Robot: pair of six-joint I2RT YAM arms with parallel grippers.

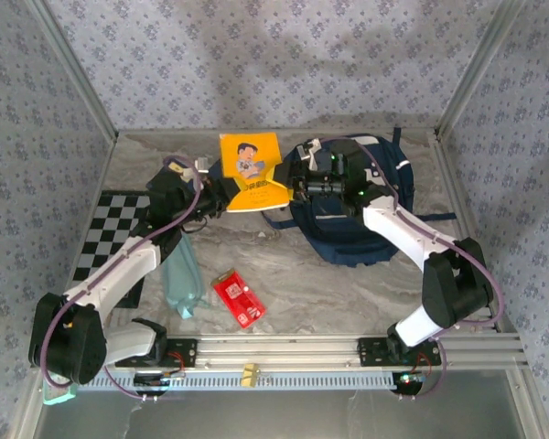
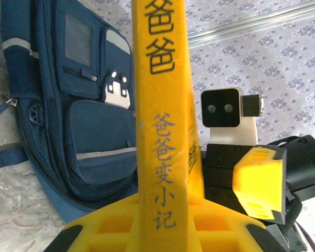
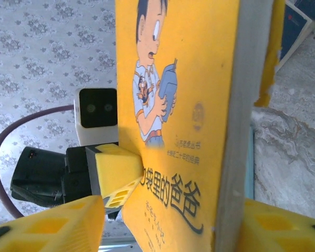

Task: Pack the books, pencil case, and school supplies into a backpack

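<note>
The yellow cartoon-cover book [image 1: 249,172] stands upright above the table, left of the navy backpack [image 1: 352,219]. My left gripper [image 1: 220,197] is shut on its lower spine edge [image 2: 160,105]. My right gripper [image 1: 289,190] straddles the book's opposite edge [image 3: 189,105]. Its jaws are open, and its left finger [image 3: 47,226] stands clear of the cover. A dark navy book's corner [image 3: 299,23] shows beyond. The teal pencil case [image 1: 181,274] and the red packet of school supplies [image 1: 239,299] lie on the table near the front.
A black-and-white checkered mat [image 1: 110,229] lies at the left under my left arm. Patterned walls close in the back and both sides. The backpack's straps [image 1: 435,218] trail to the right. A metal rail [image 1: 284,352] runs along the front edge.
</note>
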